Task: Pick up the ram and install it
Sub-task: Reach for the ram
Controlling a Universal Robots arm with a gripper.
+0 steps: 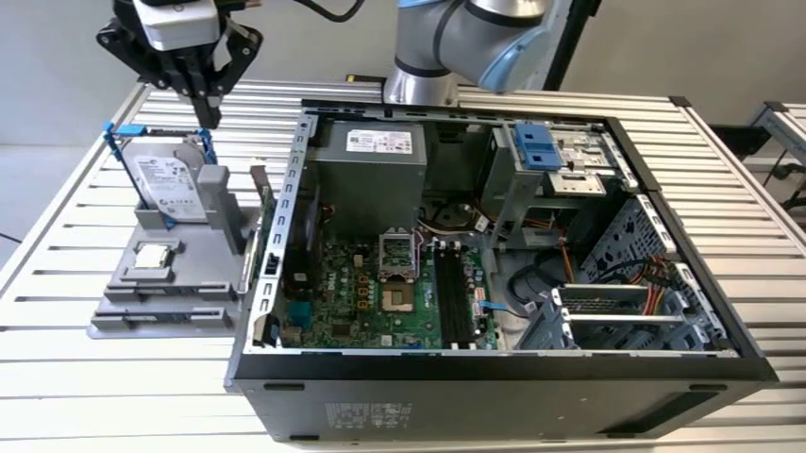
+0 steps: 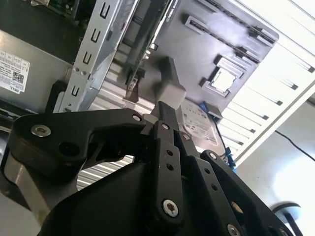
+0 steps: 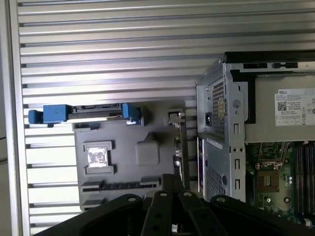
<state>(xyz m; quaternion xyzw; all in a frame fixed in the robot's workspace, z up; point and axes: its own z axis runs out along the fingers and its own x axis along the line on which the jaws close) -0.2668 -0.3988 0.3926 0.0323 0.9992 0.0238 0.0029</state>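
Looking across the exterior view, we see the black, multi-link metal gripper hanging above the far end of a grey moulded plastic holder. Its fingers are pressed together with nothing between them. The holder rests on a ribbed, silver metal table. A box-shaped silver hard drive with a white label leans upright in it, framed by a blue plastic bracket, and a small square silver processor chip lies flat in a recess nearer the camera. An expansion card with a metal bracket stands on its edge along the holder's side, just beside the perforated wall of the open black steel computer case. It is apart from the gripper. Inside the case lies a green motherboard with long black slots.

In the second wrist view the gripper's matte black links and bolts fill the foreground. Its tip points toward the holder, above the hard drive's label and the chip.

In the first wrist view we look down past the closed fingertips onto the smooth grey holder. The expansion card shows edge-on as a narrow strip between the holder and the case wall.
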